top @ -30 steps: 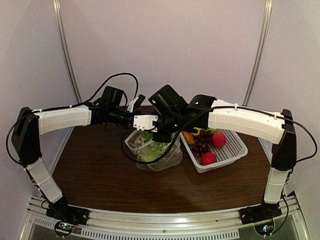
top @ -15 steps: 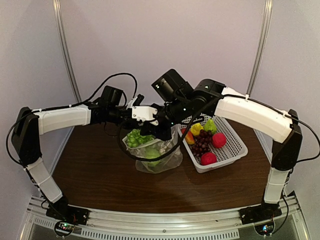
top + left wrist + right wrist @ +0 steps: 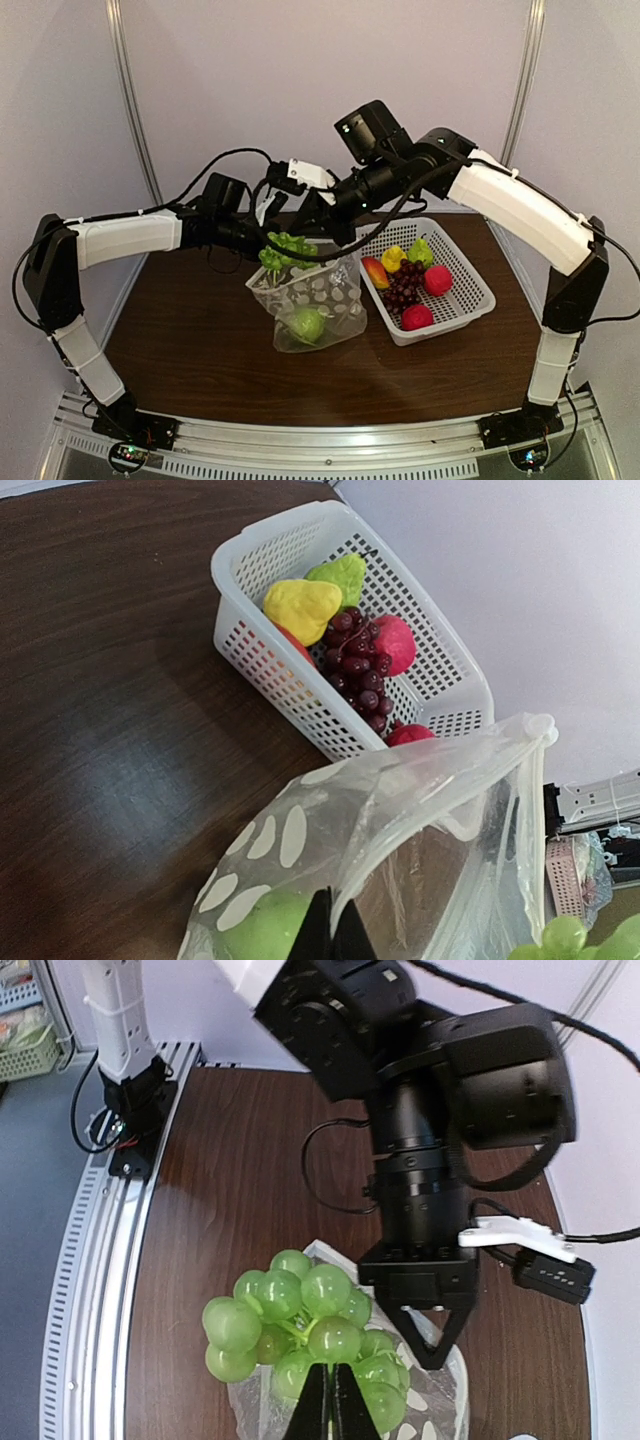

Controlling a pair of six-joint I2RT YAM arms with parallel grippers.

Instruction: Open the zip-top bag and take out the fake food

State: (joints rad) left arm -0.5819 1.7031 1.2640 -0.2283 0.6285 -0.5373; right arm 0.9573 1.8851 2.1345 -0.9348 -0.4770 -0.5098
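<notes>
Since both tools are clenched, you have two grips to read. Your left tool (image 3: 333, 935) pinches the rim of the zip-top bag (image 3: 322, 296), its tips pressed together over the thin plastic. Your right tool (image 3: 330, 1400) grips the stem of the green grape bunch (image 3: 300, 1330). The bunch hangs just under its tips, at the bag's mouth and close beside the left tool; you cannot tell whether the grapes are clear of the plastic.

The bag hangs below the left tool with its bottom on the dark wood surface (image 3: 190, 340). It is clear, crinkled plastic printed with white oval dots, and its mouth gapes open. Low inside it, beneath both tools, lies one round green fruit (image 3: 307, 324).

To the right of the right tool, and lower, stands the white perforated basket (image 3: 472, 275), near the bag. It holds a yellow fruit (image 3: 394, 258), a green pear (image 3: 421, 250), an orange-red piece (image 3: 375, 272), a dark purple grape bunch (image 3: 403, 287), a red round fruit (image 3: 437, 280) and a second red fruit (image 3: 416, 317) at the near end.
</notes>
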